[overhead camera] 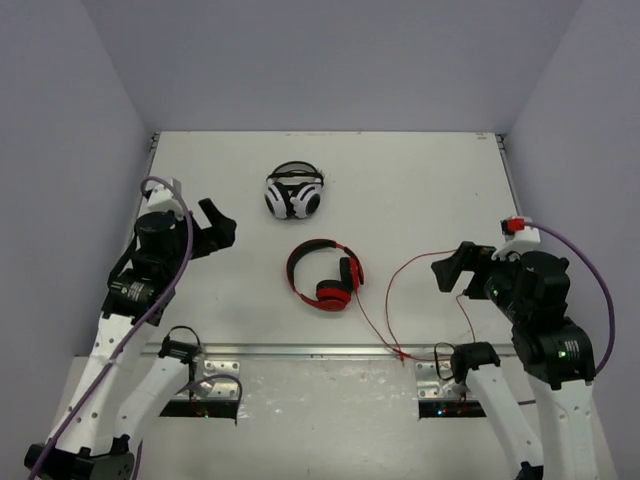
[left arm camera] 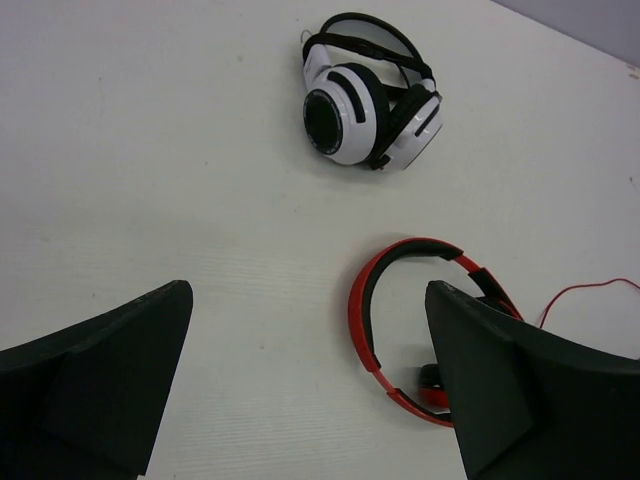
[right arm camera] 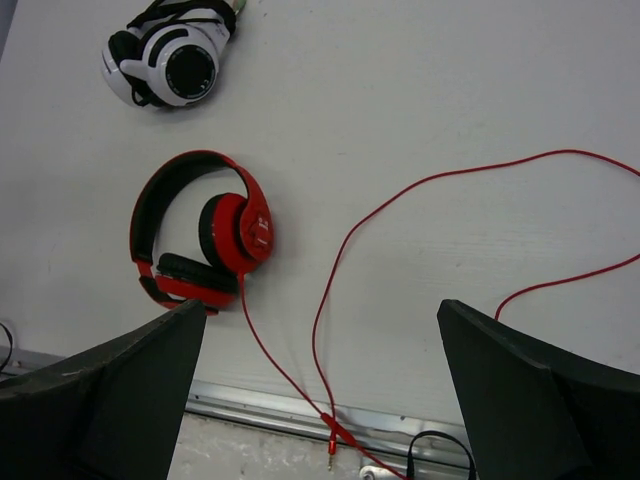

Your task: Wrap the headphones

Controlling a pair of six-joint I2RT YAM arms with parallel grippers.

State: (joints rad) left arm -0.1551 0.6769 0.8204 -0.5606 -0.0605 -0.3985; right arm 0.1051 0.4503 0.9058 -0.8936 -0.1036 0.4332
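Cable loops from the headphones toward the near edge of the table, nearest our right gripper; our left gripper sits well apart from it. Both jaws stand apart, empty.

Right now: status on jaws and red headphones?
Left gripper, right gripper: jaws open, empty. Red headphones lying centre, cable unwrapped, trailing right. White headphones beyond, apart.

pale lavender walls boxed in the white table on three sides, metal rail ran along its near edge.
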